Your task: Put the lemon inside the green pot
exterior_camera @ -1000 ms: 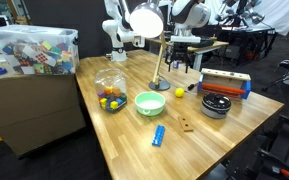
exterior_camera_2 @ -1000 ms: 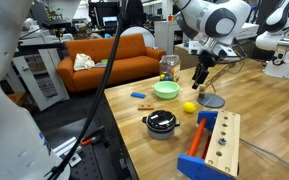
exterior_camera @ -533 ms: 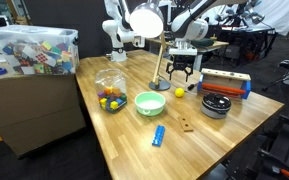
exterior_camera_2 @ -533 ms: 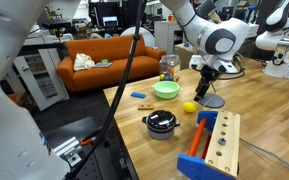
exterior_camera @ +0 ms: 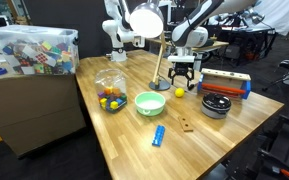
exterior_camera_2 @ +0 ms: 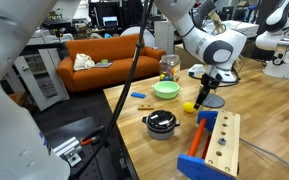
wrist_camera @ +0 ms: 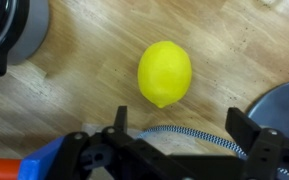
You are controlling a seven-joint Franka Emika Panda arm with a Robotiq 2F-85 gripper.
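Note:
The yellow lemon (wrist_camera: 165, 72) lies on the wooden table; it shows in both exterior views (exterior_camera: 179, 93) (exterior_camera_2: 189, 106). The green pot (exterior_camera: 150, 103) (exterior_camera_2: 166, 89), a shallow light-green bowl, stands beside the lemon and is out of the wrist view. My gripper (wrist_camera: 181, 125) is open and empty, low over the table. In the wrist view the lemon lies just beyond the fingertips, not between them. In both exterior views the gripper (exterior_camera: 182, 77) (exterior_camera_2: 203, 96) hangs just above the lemon.
A black lidded pot (exterior_camera: 216, 105) (exterior_camera_2: 161, 123) (wrist_camera: 9, 35) stands close by. The desk lamp's round base (wrist_camera: 284, 100) and its braided cable (wrist_camera: 174, 132) lie under the fingers. A red and blue wooden box (exterior_camera: 227, 82), a clear jar of coloured pieces (exterior_camera: 110, 95) and a blue object (exterior_camera: 159, 135) share the table.
My gripper has come down from well above the table to just over the lemon. The lemon and the green pot have not moved.

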